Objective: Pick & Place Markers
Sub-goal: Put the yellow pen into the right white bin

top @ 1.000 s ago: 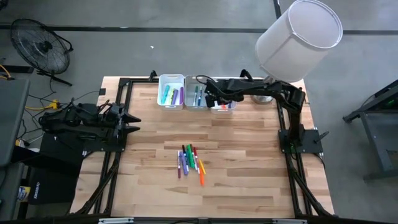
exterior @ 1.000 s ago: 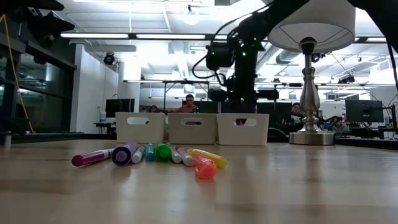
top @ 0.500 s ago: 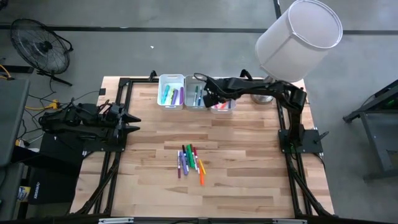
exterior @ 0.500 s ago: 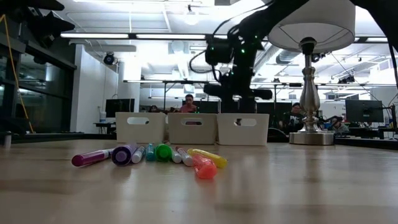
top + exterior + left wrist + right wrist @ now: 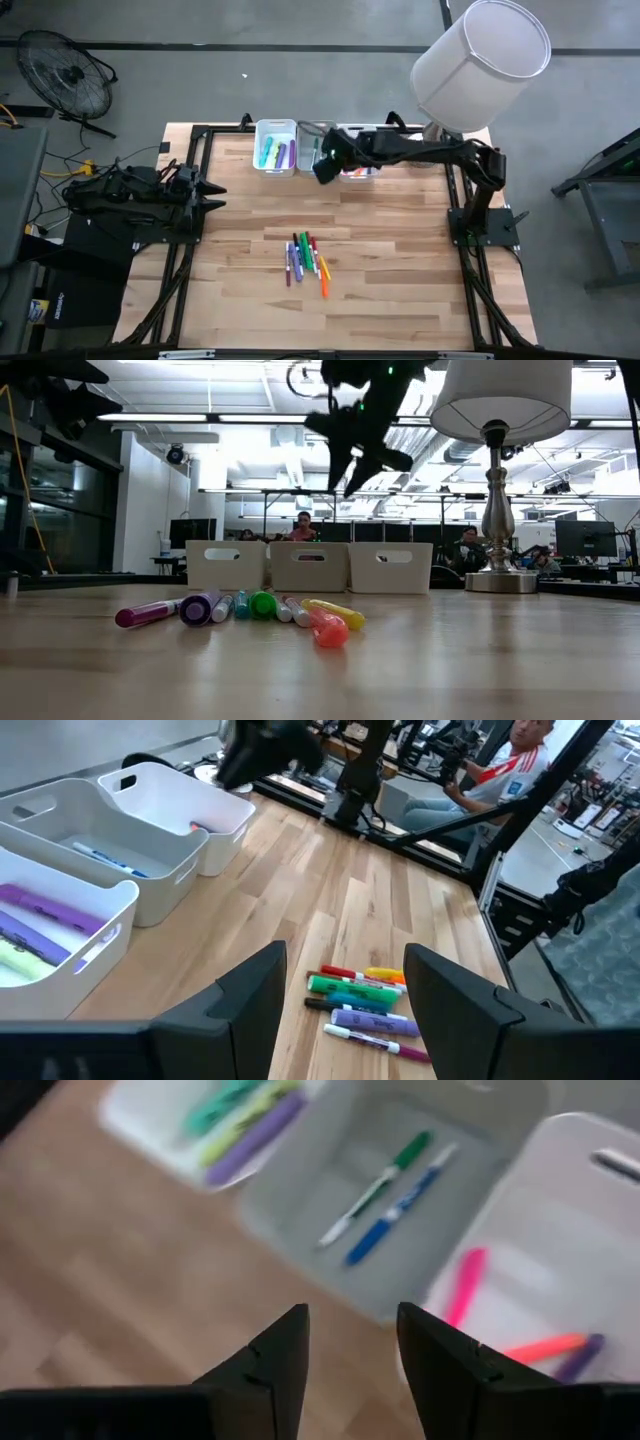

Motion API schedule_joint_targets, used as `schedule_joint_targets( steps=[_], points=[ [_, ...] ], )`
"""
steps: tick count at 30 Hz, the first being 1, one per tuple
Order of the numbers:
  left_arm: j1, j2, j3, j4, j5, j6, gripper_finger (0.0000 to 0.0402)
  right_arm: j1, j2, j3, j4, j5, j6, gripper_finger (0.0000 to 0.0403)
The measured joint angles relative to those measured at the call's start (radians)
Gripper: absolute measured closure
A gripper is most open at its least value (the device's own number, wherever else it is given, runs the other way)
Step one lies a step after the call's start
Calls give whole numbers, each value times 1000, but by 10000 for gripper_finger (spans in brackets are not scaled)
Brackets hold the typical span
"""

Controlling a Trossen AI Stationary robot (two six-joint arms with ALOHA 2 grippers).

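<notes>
no readable text, labels or signs anywhere

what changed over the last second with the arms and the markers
The right gripper rose from above the right-hand bin and swung toward the middle bin, its fingers now open and empty. The left gripper stayed parked at the table's left edge, open. The loose markers on the table did not move.
</notes>
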Motion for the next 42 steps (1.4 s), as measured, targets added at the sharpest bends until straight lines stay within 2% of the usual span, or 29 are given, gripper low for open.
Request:
schedule_joint_targets(
  steps=[6,11,15,22,28,32,35,42],
  points=[
    [0,0,0,0,0,0,200,129,-5,0,-36,16,12,261],
    [0,0,0,0,0,0,200,233,-5,0,-152,54,125,261],
    [0,0,0,0,8,0,200,305,0,0,-200,6,220,261],
    [0,0,0,3,9,0,200,444,11,0,-197,-80,294,261],
    [0,0,0,4,13,0,200,536,56,0,-126,-92,323,261],
    [0,0,0,8,51,9,200,575,119,0,-25,-111,369,261],
    [0,0,0,14,83,28,200,585,158,0,45,-124,402,261],
    [0,0,0,13,92,29,200,577,219,0,89,-120,432,261]
  ],
)
